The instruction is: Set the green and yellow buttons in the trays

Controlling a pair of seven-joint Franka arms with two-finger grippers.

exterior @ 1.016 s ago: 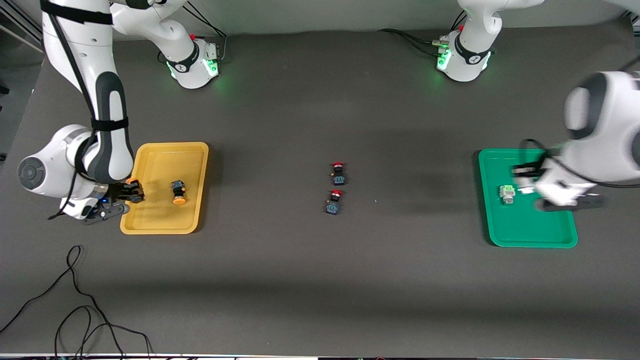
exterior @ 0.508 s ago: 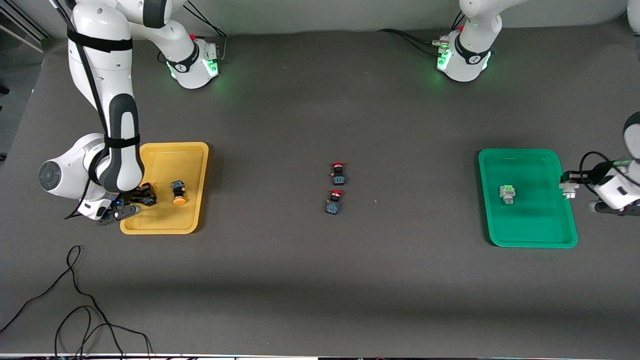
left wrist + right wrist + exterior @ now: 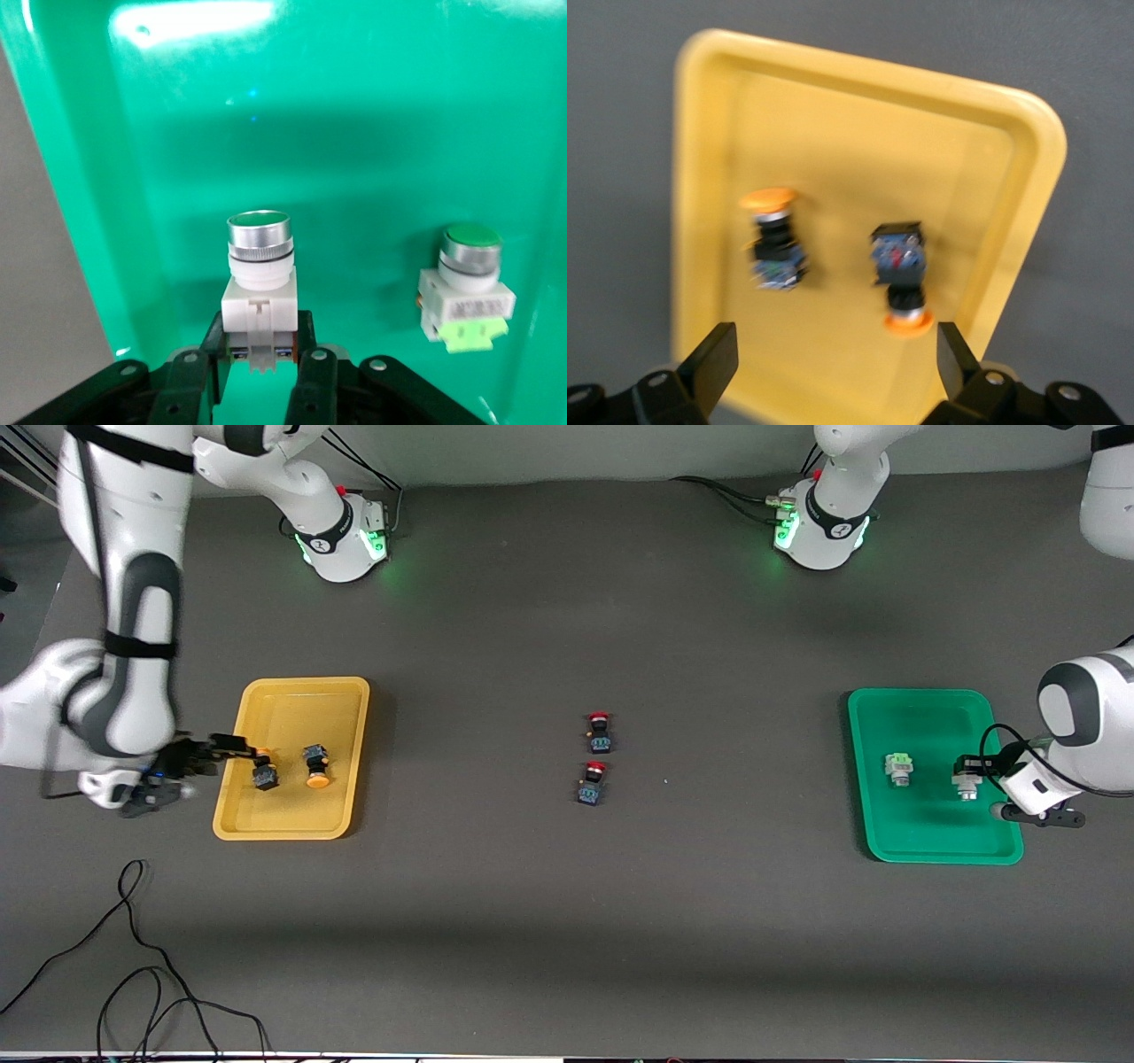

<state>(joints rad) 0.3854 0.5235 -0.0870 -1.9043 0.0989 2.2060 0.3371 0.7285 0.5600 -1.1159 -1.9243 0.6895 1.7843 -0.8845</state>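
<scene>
The yellow tray (image 3: 292,819) holds two orange-yellow-capped buttons lying on their sides (image 3: 263,772) (image 3: 314,766); both show in the right wrist view (image 3: 775,243) (image 3: 899,274). My right gripper (image 3: 221,746) (image 3: 837,354) is open and empty over the tray's rim at the right arm's end. The green tray (image 3: 930,841) (image 3: 354,106) holds one green button (image 3: 898,769) (image 3: 465,283) lying free. My left gripper (image 3: 974,766) (image 3: 261,332) is shut on the white body of the second green button (image 3: 966,786) (image 3: 259,257), low over the green tray's floor.
Two red-capped dark switches (image 3: 599,731) (image 3: 591,782) lie at the middle of the table. A black cable (image 3: 133,957) loops on the table near the front camera, at the right arm's end.
The right gripper let go of an orange button in the yellow tray and drew back to its rim. The left gripper carried its green button from high above the green tray to over its floor.
</scene>
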